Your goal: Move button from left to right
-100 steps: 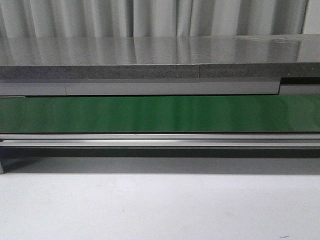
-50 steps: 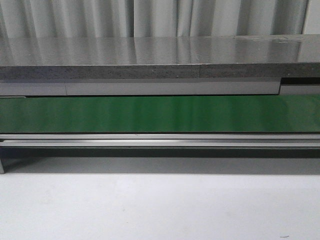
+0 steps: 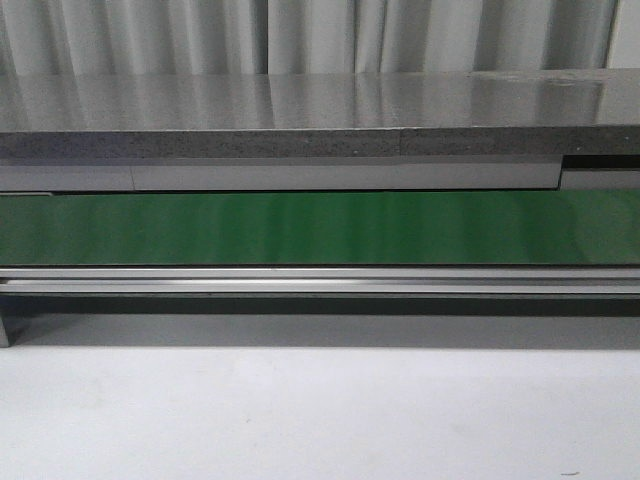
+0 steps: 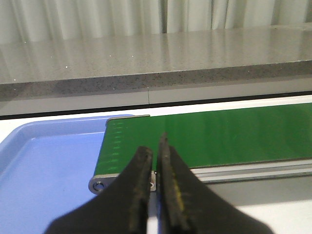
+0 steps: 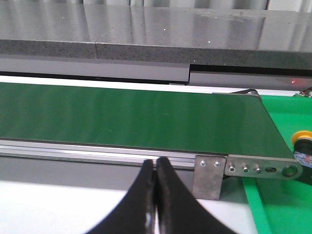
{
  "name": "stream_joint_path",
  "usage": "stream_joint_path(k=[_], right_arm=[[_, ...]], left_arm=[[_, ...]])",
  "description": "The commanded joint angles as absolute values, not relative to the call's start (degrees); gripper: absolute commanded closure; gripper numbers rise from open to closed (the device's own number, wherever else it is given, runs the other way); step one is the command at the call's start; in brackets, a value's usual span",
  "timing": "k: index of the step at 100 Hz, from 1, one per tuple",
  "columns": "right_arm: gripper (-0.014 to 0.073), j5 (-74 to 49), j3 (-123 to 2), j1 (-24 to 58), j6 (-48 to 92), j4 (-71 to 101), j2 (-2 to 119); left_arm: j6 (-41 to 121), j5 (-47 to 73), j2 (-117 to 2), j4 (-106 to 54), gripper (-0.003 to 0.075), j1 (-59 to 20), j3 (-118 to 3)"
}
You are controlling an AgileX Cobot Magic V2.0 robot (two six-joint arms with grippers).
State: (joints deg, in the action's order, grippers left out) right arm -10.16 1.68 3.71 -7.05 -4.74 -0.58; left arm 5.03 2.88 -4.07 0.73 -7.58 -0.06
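Note:
A button (image 5: 302, 142) with a yellow cap and black body shows only in the right wrist view. It is cut off at the picture's edge and sits in a green tray (image 5: 277, 204) past the end of the conveyor. My right gripper (image 5: 155, 164) is shut with nothing in it, in front of the belt's metal rail and well away from the button. My left gripper (image 4: 155, 149) is also shut and holds nothing. It hangs before the other end of the belt, next to a blue tray (image 4: 44, 165). Neither gripper appears in the front view.
A green conveyor belt (image 3: 320, 228) runs across the scene on a metal rail (image 3: 320, 283). Behind it is a long grey stone counter (image 3: 300, 110) with curtains beyond. A white tabletop (image 3: 320, 420) lies in front of the belt. No button shows in the blue tray.

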Motion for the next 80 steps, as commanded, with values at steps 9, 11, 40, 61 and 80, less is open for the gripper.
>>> stream_joint_path(k=[9, 11, 40, 61, 80], right_arm=[[0.0662, -5.4, 1.7, 3.8, -7.1, -4.9, -1.5], [0.0662, -5.4, 1.7, 3.8, -7.1, -4.9, -1.5], [0.0662, -5.4, 1.7, 3.8, -7.1, -4.9, -1.5], [0.0662, -5.4, 1.7, 3.8, -7.1, -4.9, -1.5], [0.0662, -5.4, 1.7, 3.8, -7.1, -4.9, -1.5]], left_arm=[[3.1, -2.5, 0.9, 1.0, 0.0715, -8.0, 2.2], [3.1, -2.4, 1.5, 1.0, 0.0715, -8.0, 2.3], [3.1, -0.8, 2.4, 1.4, 0.0715, -8.0, 2.3], [3.1, -0.8, 2.4, 1.4, 0.0715, -8.0, 2.3], [3.1, -0.8, 2.4, 1.4, 0.0715, -8.0, 2.3]])
